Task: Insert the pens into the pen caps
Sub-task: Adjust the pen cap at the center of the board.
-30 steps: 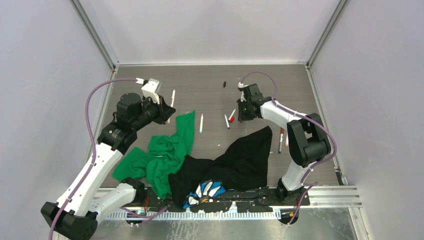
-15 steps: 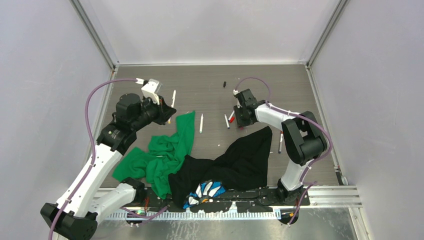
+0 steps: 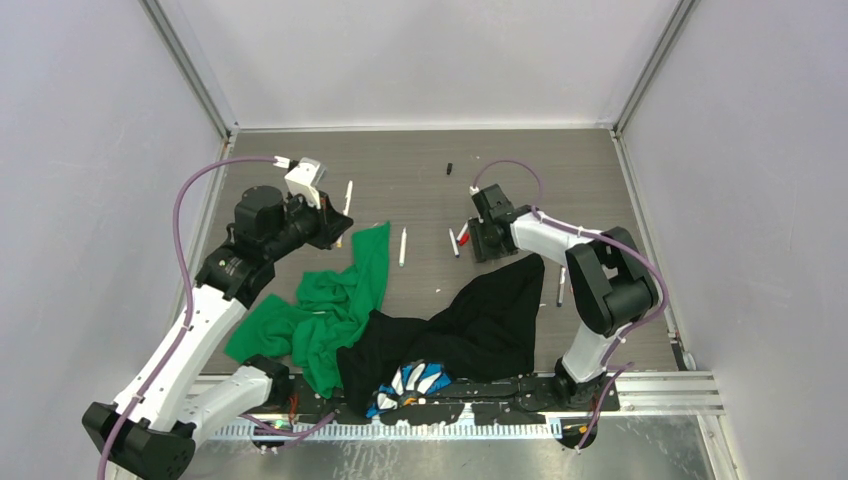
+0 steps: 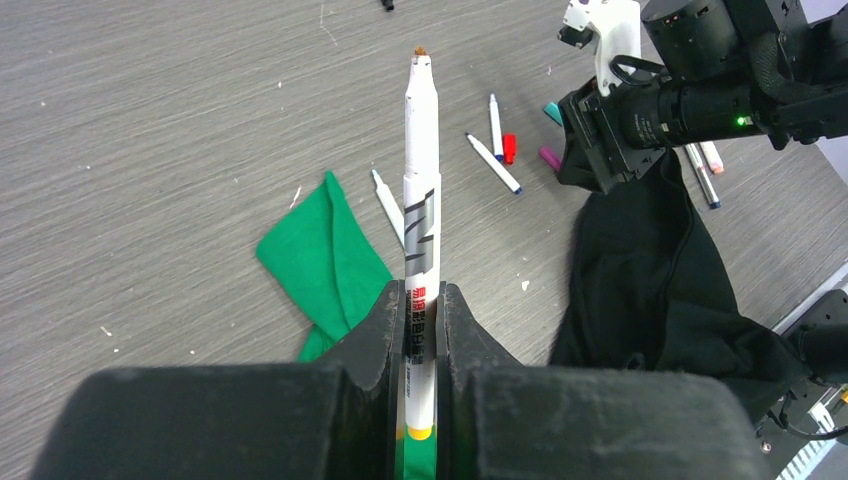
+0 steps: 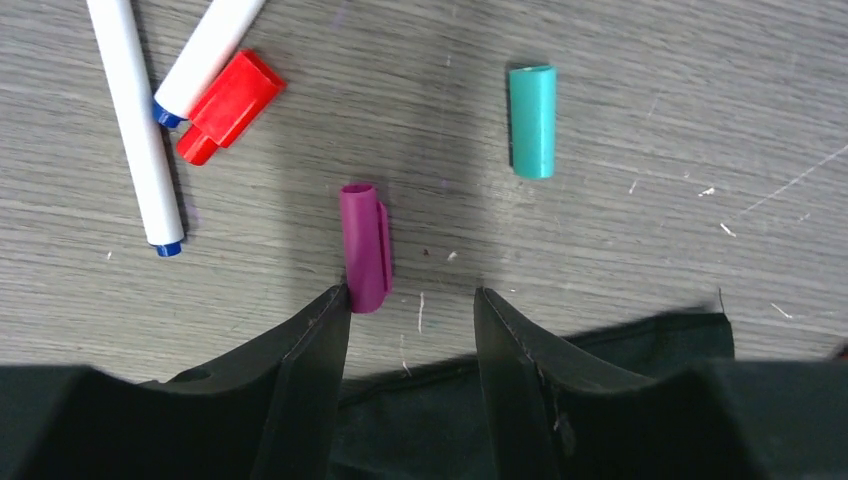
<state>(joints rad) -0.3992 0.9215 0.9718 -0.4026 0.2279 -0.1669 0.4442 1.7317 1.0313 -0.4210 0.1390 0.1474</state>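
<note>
Right gripper (image 5: 410,296) had dropped over the magenta cap (image 5: 364,247), lying just far of the black cloth (image 3: 490,310); jaws spread, one finger maybe touching it. Left gripper (image 4: 424,300) stayed clamped on a bare-tipped pen (image 4: 421,180). Nothing capped yet, teal cap (image 5: 532,120) waiting too.

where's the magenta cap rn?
Right wrist view: the magenta cap lies flat at the open right gripper's fingertips, between the red cap and the teal cap.
</note>
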